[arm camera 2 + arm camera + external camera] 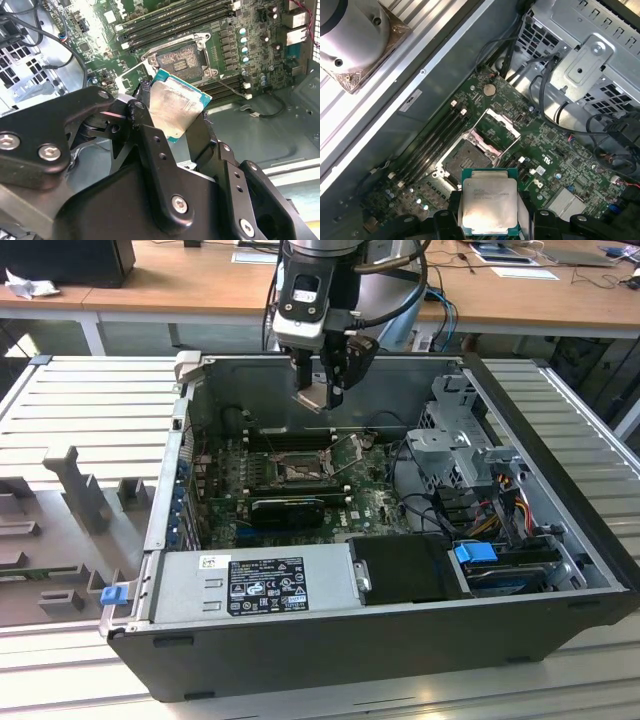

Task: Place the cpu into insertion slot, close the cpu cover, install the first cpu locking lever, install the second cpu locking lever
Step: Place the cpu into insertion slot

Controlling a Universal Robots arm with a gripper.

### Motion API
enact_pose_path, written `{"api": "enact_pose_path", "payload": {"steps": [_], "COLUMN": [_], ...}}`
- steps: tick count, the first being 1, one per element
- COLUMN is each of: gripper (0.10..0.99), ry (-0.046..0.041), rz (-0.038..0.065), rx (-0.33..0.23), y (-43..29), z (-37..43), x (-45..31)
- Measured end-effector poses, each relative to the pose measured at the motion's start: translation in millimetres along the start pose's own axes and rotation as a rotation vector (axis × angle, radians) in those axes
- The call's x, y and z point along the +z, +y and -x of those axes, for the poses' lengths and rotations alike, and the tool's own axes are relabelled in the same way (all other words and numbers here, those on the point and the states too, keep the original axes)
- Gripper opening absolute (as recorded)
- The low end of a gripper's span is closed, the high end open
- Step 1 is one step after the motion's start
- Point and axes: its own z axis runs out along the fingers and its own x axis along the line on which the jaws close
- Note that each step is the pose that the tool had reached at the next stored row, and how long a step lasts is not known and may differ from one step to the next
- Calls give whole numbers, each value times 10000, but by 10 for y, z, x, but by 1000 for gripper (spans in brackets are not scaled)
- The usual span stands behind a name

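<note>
My gripper (320, 390) hangs above the open computer case, shut on the cpu (313, 397). In both wrist views the cpu (175, 107) (488, 200) is a pale silvery square with a green rim, held by its edges between the black fingers (150, 132). It is tilted and well clear of the board. The insertion slot (299, 473) (181, 57) (465, 159) lies open on the green motherboard below the chip, its dark contact field bare. The cpu cover (347, 452) (496, 130) stands raised on its hinge beside the slot.
Long black memory slots (437, 137) flank the socket. A long black card (288, 508) lies in front of it, with a power supply (265, 582) along the near case wall. A metal drive cage (455, 440) and cables (440, 505) stand to the exterior view's right.
</note>
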Motion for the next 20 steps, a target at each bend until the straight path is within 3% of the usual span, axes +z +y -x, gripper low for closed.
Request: {"api": "enact_pose_path", "payload": {"steps": [20], "gripper": [529], "ry": [-93], "rz": [19], "rx": [1061], "y": [0], "z": [0], "x": [2]}}
